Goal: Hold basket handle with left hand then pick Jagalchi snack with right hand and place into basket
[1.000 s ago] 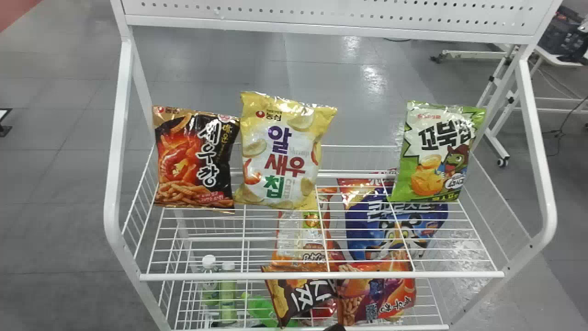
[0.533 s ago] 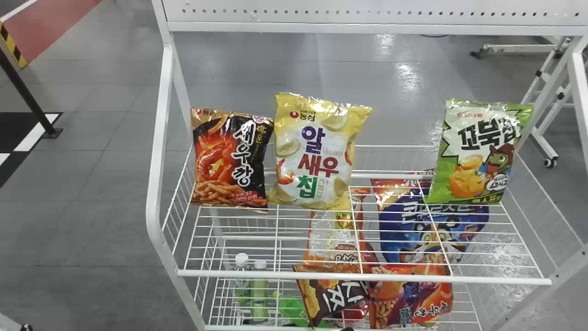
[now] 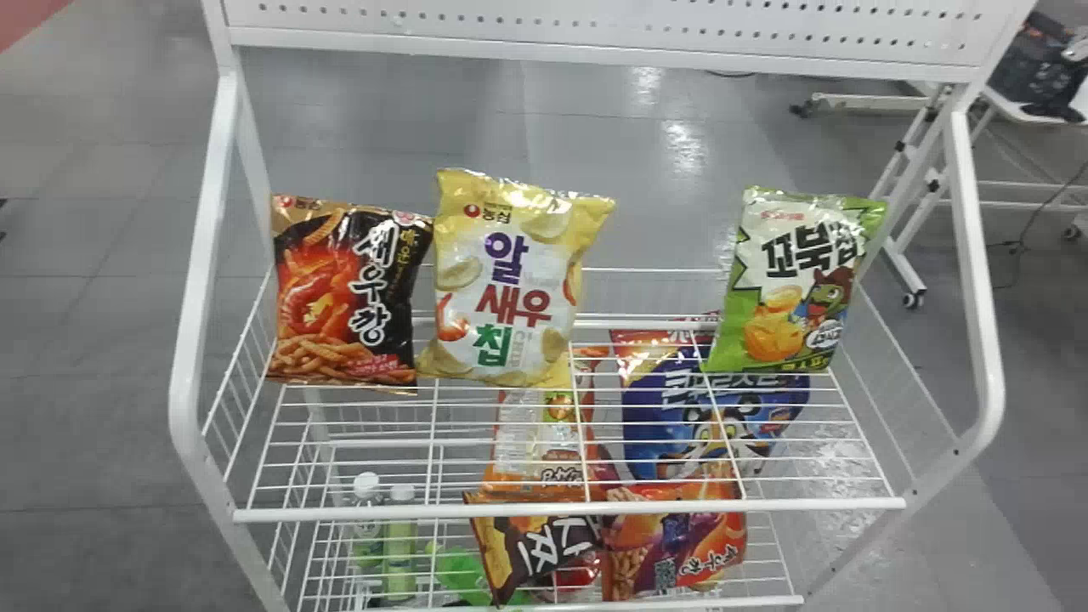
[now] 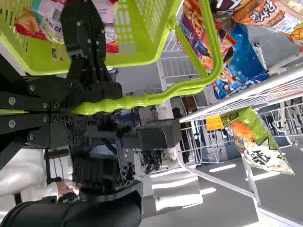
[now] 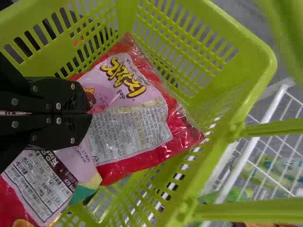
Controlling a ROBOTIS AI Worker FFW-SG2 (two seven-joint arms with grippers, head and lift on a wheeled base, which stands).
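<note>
Holding the glossy lime plastic handle [image 4: 142,100], ribbed grip: left gripper [image 4: 71,112], fingers closed around it. Right gripper [image 5: 90,113]: fingers together, over slotted lime basket [image 5: 258,61]; can't tell if film is pinched. Jagalchi snack [image 5: 137,123] in basket, crinkled shiny pink-red film pillow, second bag [image 5: 38,179] beside it. White wire rack [image 3: 569,512]: three puffy bags upright on upper shelf, more bags plus bottles below. Perforated panel [image 3: 510,25] on top. Grey floor [image 3: 102,425], glare patches.
</note>
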